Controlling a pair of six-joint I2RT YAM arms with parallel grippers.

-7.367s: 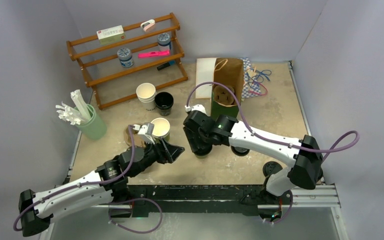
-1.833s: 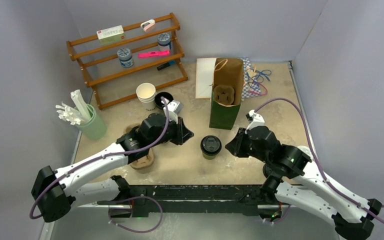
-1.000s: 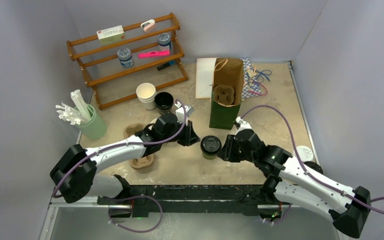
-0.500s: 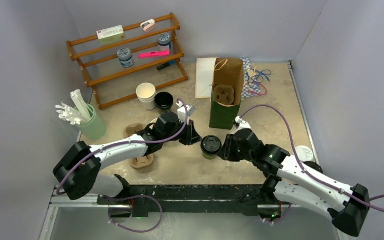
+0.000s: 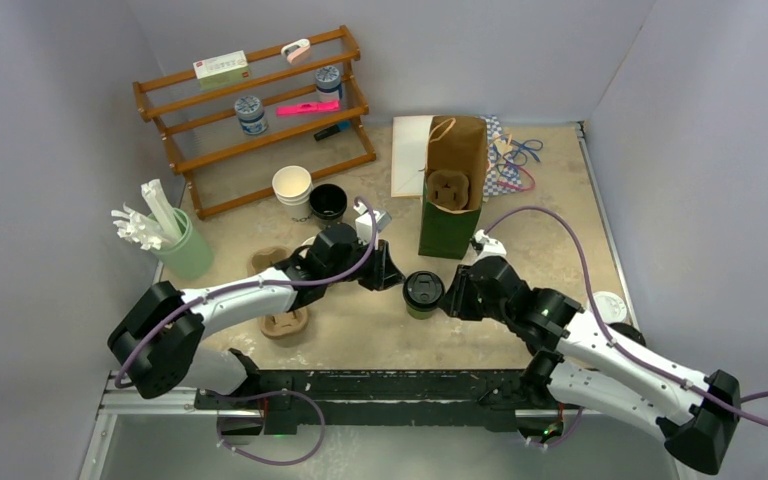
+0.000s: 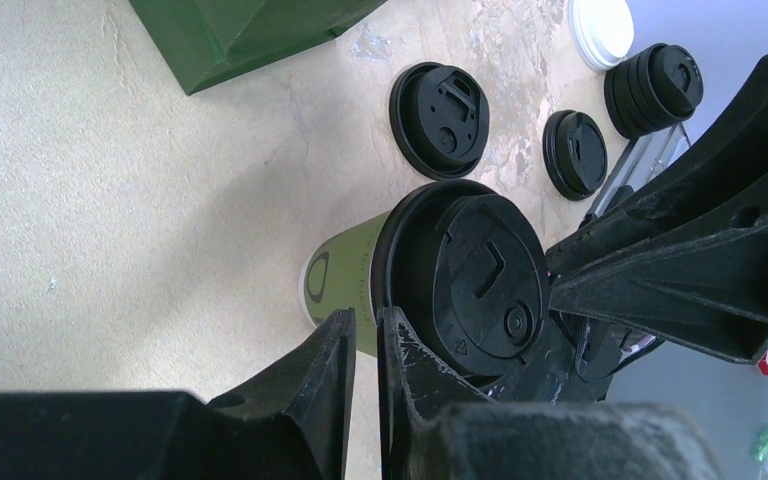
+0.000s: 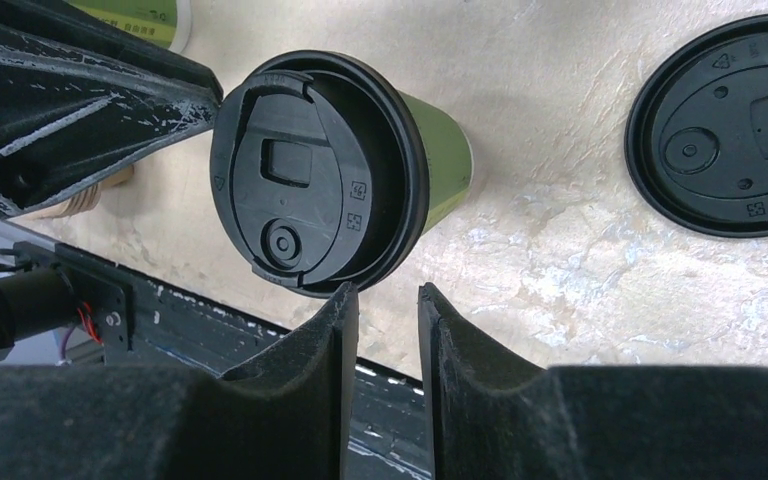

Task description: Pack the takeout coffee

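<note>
Takeout coffee (image 5: 422, 291) lidded, upright | both jaws nearly closed, gripping nothing | bag (image 5: 453, 190): carrier inside

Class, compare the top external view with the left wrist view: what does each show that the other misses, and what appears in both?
Only the top external view shows the wooden rack, the mint-green holder of white utensils, and the cup carrier inside the bag.

Only the left wrist view shows the loose black lids on the table.

Both show the takeout coffee, the green paper bag and the right end effector beside the cup.
</note>
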